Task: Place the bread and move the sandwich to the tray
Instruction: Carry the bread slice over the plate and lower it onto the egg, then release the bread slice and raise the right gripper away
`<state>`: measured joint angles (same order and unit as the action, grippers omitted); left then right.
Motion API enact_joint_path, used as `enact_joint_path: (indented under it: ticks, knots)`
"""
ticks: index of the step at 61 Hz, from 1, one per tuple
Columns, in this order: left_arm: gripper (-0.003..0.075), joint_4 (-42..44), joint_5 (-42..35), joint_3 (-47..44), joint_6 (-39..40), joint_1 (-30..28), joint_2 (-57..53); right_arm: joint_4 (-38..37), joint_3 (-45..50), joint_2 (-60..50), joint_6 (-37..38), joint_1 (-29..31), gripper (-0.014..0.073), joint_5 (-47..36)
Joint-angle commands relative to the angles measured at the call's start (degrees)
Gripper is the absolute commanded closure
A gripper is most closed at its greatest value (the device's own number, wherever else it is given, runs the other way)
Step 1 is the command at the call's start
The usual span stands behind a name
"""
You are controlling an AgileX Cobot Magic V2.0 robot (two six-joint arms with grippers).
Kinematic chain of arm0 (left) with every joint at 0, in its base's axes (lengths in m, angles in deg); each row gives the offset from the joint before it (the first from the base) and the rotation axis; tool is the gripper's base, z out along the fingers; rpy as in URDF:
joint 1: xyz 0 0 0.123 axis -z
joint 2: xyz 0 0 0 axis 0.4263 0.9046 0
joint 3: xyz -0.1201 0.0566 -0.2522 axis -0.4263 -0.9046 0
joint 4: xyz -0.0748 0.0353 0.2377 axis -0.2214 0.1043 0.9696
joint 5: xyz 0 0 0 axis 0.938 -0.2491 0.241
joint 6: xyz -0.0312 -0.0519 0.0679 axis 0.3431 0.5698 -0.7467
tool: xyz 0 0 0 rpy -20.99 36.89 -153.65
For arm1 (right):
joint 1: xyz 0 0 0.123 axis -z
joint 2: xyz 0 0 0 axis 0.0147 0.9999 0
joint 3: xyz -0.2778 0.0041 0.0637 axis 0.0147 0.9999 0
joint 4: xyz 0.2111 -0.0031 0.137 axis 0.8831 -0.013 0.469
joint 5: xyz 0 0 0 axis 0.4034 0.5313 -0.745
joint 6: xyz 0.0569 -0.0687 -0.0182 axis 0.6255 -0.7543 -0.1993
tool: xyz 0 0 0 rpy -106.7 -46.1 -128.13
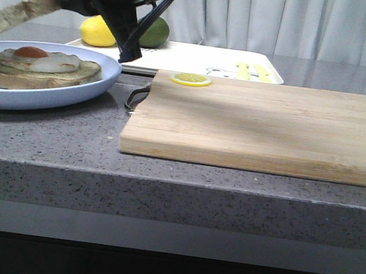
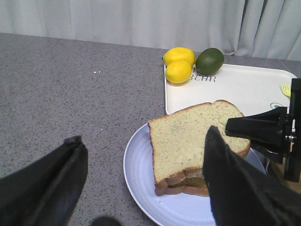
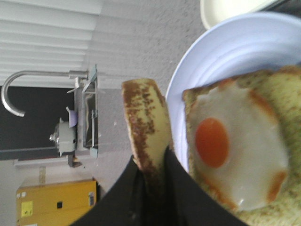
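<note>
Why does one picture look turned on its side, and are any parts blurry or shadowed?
The right wrist view is rotated, so the curtain folds run sideways and the bread looms large. In the left wrist view the dark fingers close to the lens are soft-edged. In the front view a soft shadow crosses the cutting board, and the gripper above the plate is a near-black silhouette.

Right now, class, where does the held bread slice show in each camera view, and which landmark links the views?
Front view: the bread is at the upper left, tilted, above the plate's far side.
Left wrist view: the bread shows its broad face, over the plate.
Right wrist view: the bread is edge-on, beside the plate's rim.
Shared landmark: the light-blue plate.
</note>
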<state>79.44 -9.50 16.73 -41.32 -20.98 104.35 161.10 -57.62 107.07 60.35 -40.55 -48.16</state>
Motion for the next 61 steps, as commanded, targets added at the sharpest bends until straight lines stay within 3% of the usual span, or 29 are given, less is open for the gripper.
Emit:
enact_joint_path:
  ticks: [1, 31, 46, 61]
  knots:
    - [0.0209, 0.01, -4.79, 1.51, 0.12, 0.58, 0.44, 6.92, -2.31, -3.53, -0.25, -0.09, 0.0662, 0.18]
    - [0.0209, 0.01, -5.18, 1.51, 0.12, 0.58, 0.44, 6.88, -2.31, -3.53, -0.25, -0.09, 0.0647, -0.28]
    - [0.0209, 0.01, -5.18, 1.51, 0.12, 0.58, 0.44, 4.23, -2.31, -3.53, -0.3, -0.09, 0.0405, 0.12]
    - [0.0209, 0.01, -5.18, 1.51, 0.12, 0.58, 0.44, 1.67, -2.31, -3.53, -0.3, -0.09, 0.0274, 0.41]
